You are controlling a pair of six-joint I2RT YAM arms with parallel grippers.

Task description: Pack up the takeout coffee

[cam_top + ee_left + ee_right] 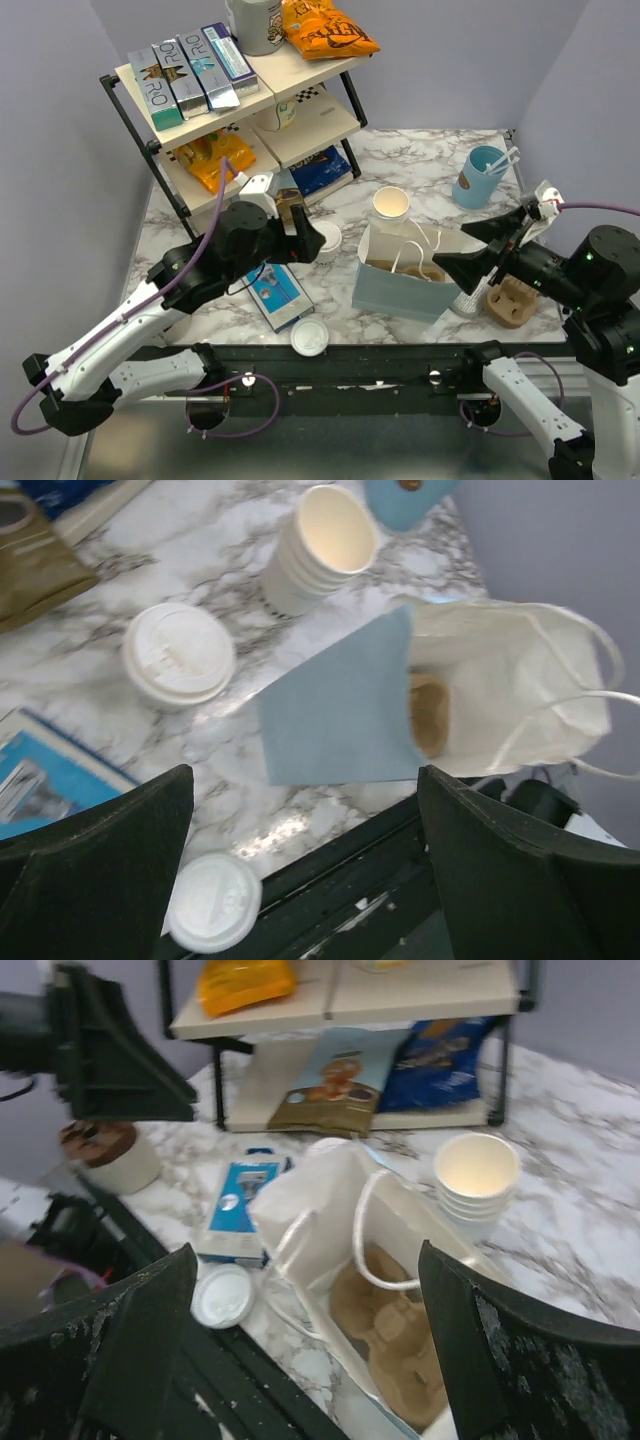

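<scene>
Left hand [310,235] [305,780]: fingers spread wide, nothing between them. We see it hanging over the worktop [430,150] left of centre, pointing right.

Right hand [450,247] [307,1255]: also gaping wide and holding nothing. It hovers by the right edge and points left at the bag [405,285] [340,710] [310,1195].

Coffee [328,240] [178,652]: upright on the worktop with its white lid on, outside the bag. In the top view it sits just right of the left hand's fingertips and left of the bag, and we see no finger touching it.

Bag: blue outside, pale inside, mouth open, near the front edge at about the middle. A brown carrier [430,715] [390,1340] lies inside it.

Cup stack [391,205] [320,545] [477,1175]: lidless, upright, just behind the bag.

Loose lid [310,336] [212,902] [224,1296]: flat at the front edge, left of the bag and apart from the coffee.

Rack [240,90]: in the far left corner, with snacks on its shelves.
</scene>
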